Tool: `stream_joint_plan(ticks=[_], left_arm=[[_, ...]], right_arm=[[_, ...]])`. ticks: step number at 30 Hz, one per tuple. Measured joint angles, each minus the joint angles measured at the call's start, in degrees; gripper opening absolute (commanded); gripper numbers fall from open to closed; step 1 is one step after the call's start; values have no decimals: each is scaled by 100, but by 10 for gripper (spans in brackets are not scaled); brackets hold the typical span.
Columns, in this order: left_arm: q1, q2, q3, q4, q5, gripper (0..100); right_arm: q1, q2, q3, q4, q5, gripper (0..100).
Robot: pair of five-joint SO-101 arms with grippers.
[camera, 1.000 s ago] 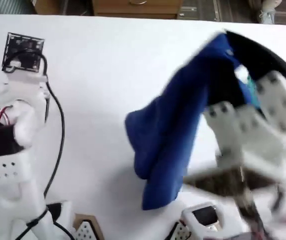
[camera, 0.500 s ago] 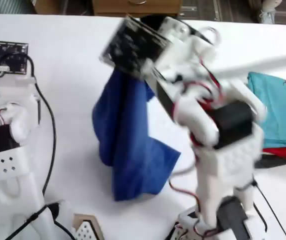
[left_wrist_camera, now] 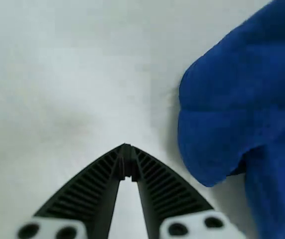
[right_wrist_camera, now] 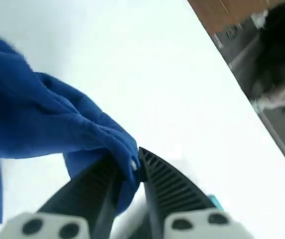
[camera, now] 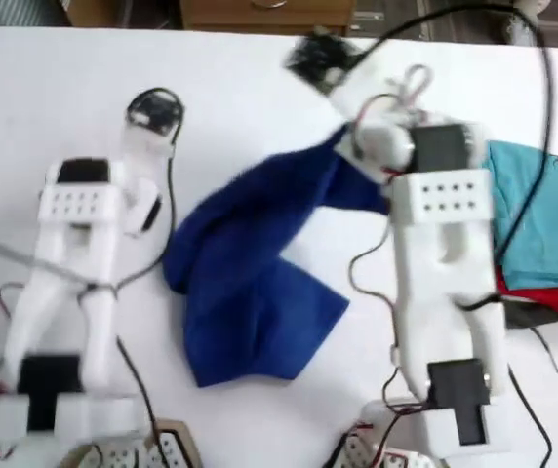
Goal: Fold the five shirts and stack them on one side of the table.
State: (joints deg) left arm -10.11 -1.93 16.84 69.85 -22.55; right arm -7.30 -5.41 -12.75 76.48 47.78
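One blue shirt [camera: 245, 292], pinched by the right gripper [right_wrist_camera: 135, 162], sprawls on the table [camera: 211, 78]; the left gripper [left_wrist_camera: 127, 152] has its jaws together on nothing.

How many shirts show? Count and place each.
3: blue shirt mid-table, held by the right gripper; teal shirt atop red shirt at the right edge. Others may hide beneath.

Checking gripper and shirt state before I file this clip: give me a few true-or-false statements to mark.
1. The right gripper is shut on the blue shirt. True.
2. The left gripper grips the blue shirt too. False: it is shut on nothing, over bare table beside the shirt.
3. A teal shirt lies on top of a red shirt. True.
4. The blue shirt lies folded on the teal shirt. False: it lies crumpled on the table.
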Motion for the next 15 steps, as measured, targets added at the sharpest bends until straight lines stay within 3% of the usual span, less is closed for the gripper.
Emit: stream_joint_plan(ticks=[4, 10, 15], left_arm=[[-114, 818, -457, 378, -44, 21], [-62, 1125, -897, 782, -44, 21], [44, 1125, -1178, 993, -44, 21]], right_arm=[[149, 0, 62, 0, 0, 22], [-211, 0, 396, -44, -18, 21], [-431, 0, 651, -985, -18, 21]])
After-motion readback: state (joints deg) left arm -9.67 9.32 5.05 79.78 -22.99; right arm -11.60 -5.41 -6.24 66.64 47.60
